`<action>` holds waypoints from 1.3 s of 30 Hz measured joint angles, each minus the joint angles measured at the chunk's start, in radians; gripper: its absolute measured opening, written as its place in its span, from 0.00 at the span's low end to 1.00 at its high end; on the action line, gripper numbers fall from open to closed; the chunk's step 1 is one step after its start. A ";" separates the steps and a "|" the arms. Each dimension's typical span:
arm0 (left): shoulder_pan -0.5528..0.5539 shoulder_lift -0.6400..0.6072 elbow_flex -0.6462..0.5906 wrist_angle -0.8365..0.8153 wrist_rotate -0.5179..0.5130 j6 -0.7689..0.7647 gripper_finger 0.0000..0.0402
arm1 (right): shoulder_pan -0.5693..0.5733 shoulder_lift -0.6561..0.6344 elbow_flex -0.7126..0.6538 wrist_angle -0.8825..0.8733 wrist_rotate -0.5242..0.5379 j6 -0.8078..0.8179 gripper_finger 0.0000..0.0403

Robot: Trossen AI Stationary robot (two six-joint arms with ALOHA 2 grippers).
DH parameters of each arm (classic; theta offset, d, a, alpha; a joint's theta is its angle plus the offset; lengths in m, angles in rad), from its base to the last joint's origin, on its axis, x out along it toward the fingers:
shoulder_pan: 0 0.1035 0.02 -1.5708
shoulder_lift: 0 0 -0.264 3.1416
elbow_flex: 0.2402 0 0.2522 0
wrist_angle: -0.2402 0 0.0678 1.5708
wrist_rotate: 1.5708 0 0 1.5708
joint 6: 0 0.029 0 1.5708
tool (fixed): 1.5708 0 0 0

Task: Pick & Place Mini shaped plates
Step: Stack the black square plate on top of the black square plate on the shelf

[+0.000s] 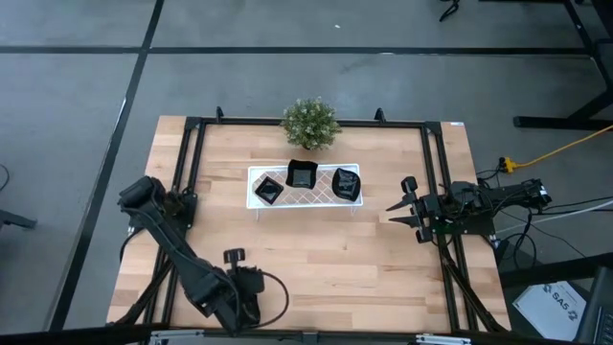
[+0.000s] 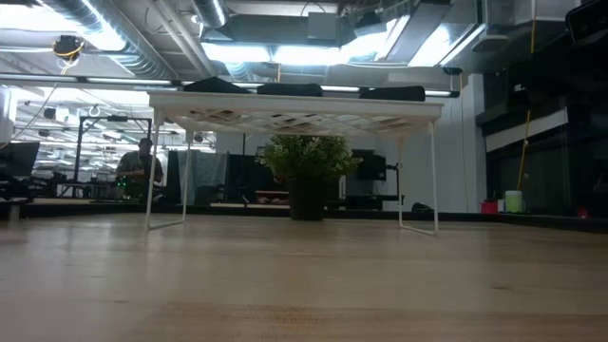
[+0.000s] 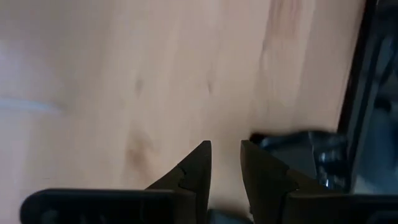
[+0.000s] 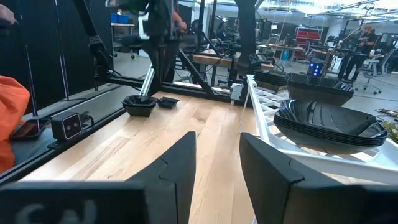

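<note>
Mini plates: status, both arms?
Left claw slightly open, empty, raised over the table's near-left part. Right claw open, empty, at the right edge beside the tray. Three stacks of mini plates on the tray. Nothing blocking.

- You have three mini shaped plates (image 1: pixel 271 190), (image 1: pixel 302 174), (image 1: pixel 346 184) on top of one white tray (image 1: pixel 306 196); in the right wrist view the nearest one looks like a stack, its count unclear.
- You have one potted plant (image 1: pixel 310 123) on the desk (image 1: pixel 316 259).
- You have two grippers: left (image 1: pixel 235 257), right (image 1: pixel 400 203).
</note>
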 joint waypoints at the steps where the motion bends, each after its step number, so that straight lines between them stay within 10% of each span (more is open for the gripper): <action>1: 0.000 0.013 0.000 -0.006 0.032 -0.014 0.20 | 0.000 0.000 0.000 0.000 0.000 0.000 0.31; 13: -0.074 0.117 0.000 -0.008 0.438 -0.095 0.20 | 0.000 0.000 0.000 0.000 0.000 0.000 0.31; 39: -0.227 0.132 -0.240 0.166 0.326 -0.162 0.20 | 0.000 0.000 0.000 0.000 0.000 0.000 0.31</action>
